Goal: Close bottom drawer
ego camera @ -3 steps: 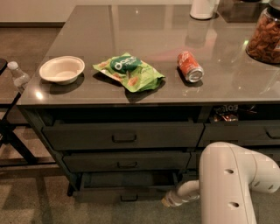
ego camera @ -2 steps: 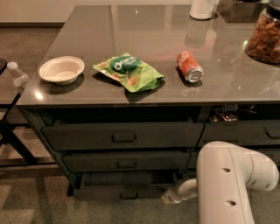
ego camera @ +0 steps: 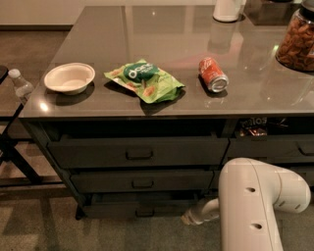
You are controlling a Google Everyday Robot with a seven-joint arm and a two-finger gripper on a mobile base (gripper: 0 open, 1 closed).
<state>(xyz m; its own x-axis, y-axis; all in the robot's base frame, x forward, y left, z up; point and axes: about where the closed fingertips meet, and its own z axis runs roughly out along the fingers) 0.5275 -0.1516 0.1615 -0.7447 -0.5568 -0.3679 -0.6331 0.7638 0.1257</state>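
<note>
The bottom drawer (ego camera: 140,210) is the lowest of the three wide dark drawers, with a low front and a small bar handle. It stands slightly pulled out, with a dark gap above its front. My white arm (ego camera: 255,206) fills the lower right. Its wrist end, where my gripper (ego camera: 189,218) sits, reaches left to the right end of the bottom drawer's front. Whether it touches the drawer does not show.
On the counter (ego camera: 113,44) are a white bowl (ego camera: 69,77), a green snack bag (ego camera: 144,80), a red can (ego camera: 213,74) on its side, a jar of nuts (ego camera: 297,41) and a white container (ego camera: 228,9). A bottle (ego camera: 20,84) stands at left. The floor is carpet.
My arm has shifted slightly left and its wrist end has moved inward a little by the bottom drawer. The drawer front has moved further in.
</note>
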